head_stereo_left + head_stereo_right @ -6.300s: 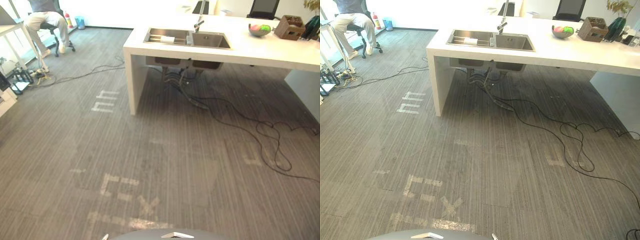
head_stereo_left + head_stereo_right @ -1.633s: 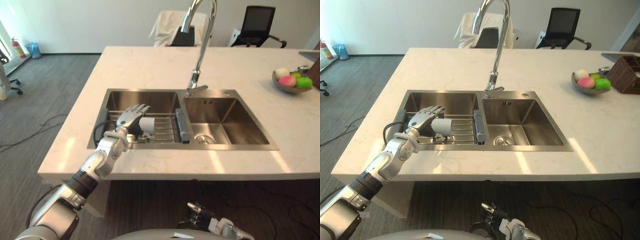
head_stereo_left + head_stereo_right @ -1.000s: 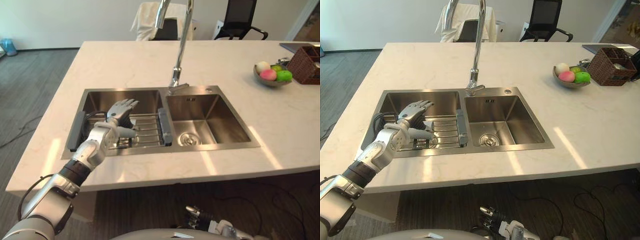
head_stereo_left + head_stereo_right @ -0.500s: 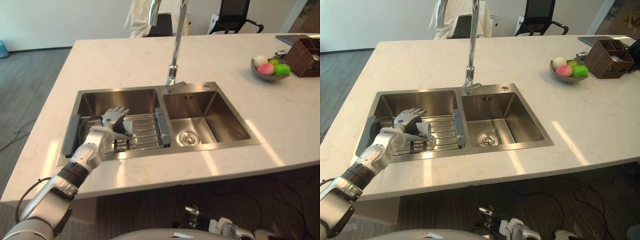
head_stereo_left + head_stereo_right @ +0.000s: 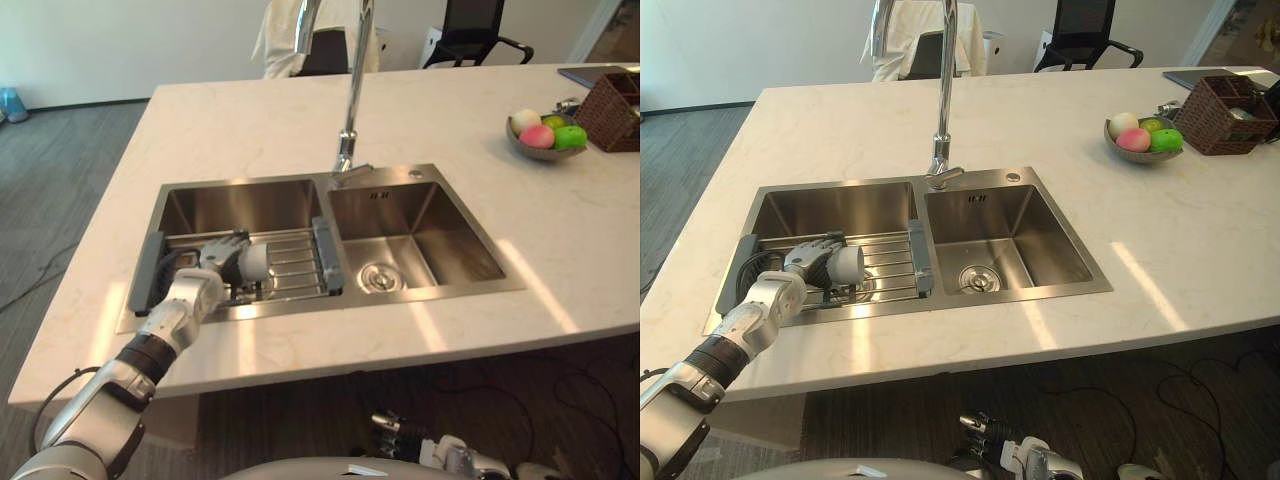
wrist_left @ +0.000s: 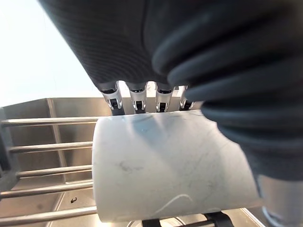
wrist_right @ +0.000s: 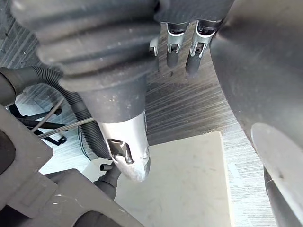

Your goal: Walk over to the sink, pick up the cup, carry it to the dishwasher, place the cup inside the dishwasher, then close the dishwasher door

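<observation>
The fingers (image 6: 138, 97) of the left hand (image 5: 212, 258) are spread open around the white cylindrical cup (image 5: 252, 262), which lies on its side on the wire rack (image 5: 292, 266) in the left basin of the steel double sink (image 5: 250, 205). The sink is set into the pale marble tabletop (image 5: 250, 120) near its front edge. The right hand (image 5: 985, 433) hangs below that edge with relaxed fingers, holding nothing.

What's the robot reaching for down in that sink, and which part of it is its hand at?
Its left hand is open at the side of the white cup, which lies sideways over the rack in the left basin. The right hand holds nothing.
</observation>
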Controlling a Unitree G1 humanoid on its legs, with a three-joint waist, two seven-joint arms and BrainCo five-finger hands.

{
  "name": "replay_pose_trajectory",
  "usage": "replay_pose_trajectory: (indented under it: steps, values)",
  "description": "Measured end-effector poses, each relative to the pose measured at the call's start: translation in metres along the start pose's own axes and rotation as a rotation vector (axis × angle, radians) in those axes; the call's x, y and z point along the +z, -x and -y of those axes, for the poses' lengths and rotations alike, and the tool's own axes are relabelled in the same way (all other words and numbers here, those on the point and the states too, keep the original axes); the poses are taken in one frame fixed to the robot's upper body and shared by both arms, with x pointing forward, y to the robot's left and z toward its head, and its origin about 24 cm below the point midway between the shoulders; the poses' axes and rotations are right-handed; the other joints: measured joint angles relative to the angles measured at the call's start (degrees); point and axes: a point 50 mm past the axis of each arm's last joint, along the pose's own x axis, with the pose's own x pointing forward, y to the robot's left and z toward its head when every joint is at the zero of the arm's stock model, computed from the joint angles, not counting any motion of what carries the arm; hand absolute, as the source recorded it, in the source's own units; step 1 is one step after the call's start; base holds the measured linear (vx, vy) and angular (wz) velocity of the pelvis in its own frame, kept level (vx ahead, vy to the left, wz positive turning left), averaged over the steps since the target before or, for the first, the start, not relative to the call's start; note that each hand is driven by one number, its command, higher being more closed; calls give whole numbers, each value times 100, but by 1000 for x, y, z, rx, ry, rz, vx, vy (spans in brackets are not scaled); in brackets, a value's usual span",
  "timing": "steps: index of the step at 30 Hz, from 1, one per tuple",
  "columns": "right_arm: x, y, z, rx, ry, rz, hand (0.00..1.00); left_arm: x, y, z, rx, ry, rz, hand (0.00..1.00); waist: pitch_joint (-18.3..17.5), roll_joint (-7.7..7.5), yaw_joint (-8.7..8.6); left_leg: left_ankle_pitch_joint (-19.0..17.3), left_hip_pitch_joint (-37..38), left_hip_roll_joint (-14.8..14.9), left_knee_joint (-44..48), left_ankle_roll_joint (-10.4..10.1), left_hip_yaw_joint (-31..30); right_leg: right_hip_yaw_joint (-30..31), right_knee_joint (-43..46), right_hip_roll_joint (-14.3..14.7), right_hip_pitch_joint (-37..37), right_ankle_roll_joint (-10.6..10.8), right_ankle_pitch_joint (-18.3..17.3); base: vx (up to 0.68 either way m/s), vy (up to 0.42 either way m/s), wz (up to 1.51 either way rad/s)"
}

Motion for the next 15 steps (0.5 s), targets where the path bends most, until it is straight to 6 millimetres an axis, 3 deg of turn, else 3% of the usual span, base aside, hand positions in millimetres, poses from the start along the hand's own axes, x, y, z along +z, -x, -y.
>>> replay_pose_trajectory:
  steps: [15]
  values:
    - [5,-4,-4,5,38,-48,0,-10,-4,14,-98,36,-8,0,-65,-1,-94,6,30,0,-74,-10,74,29,-43,14,-59,19,12,-13,-5,-1]
